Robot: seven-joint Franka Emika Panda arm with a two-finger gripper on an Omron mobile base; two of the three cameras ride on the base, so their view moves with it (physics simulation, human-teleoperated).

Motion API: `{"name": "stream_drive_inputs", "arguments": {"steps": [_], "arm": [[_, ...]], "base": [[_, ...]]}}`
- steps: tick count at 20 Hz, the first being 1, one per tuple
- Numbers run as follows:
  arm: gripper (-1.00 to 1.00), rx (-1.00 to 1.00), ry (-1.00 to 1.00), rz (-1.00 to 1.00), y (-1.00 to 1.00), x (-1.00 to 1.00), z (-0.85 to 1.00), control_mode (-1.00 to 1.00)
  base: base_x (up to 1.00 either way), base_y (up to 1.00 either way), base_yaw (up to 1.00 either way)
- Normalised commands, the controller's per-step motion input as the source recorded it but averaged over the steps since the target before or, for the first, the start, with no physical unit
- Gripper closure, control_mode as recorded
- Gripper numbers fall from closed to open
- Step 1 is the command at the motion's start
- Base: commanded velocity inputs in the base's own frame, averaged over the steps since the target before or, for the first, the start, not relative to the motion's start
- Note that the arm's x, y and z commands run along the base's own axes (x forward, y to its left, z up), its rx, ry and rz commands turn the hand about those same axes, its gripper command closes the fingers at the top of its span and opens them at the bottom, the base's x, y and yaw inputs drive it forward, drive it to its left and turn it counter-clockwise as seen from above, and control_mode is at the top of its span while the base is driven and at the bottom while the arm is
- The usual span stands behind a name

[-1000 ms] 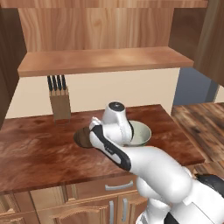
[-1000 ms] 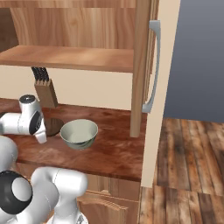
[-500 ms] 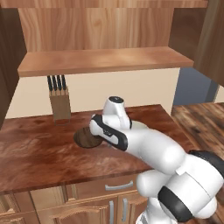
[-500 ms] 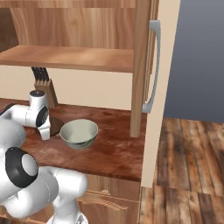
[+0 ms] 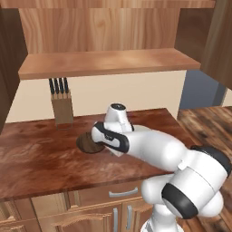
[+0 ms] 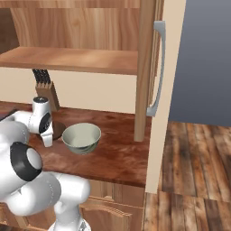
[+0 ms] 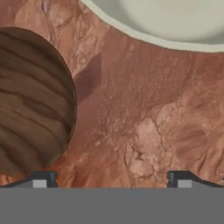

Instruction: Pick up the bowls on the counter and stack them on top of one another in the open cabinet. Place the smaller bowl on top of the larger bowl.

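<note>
We see two-finger gripper [image 7: 111, 179] jaws spread wide, grasping nothing, over reddish-brown wood-grained counter [image 7: 144, 118] between shallow dark brown wooden bowl [image 7: 30, 100] and deep pale grey-green ceramic bowl [image 7: 175, 19].

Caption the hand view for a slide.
Open gripper above counter, between dark wood bowl and pale bowl.

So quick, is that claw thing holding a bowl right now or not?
Gripper: open, holding nothing, above the counter between the smaller bowl and the larger bowl.
</note>
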Motion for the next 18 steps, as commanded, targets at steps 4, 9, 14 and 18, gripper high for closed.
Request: {"name": "stream_drive_inputs", "arguments": {"steps": [4,9,14,18], "arm": [[-1.00,0.00,0.02,-0.04,0.18,0.30,-0.19,-1.00],[-1.00,0.00,0.04,-0.05,0.18,0.32,-0.22,-1.00],[-1.00,0.00,0.04,-0.05,0.16,0.32,-0.20,-1.00],[-1.00,-0.01,0.04,-0.05,0.12,0.29,-0.20,-1.00]], "base": [[0.00,0.00,0.00],[0.00,0.00,0.00],[0.00,0.00,0.00],[0.00,0.00,0.00]]}}
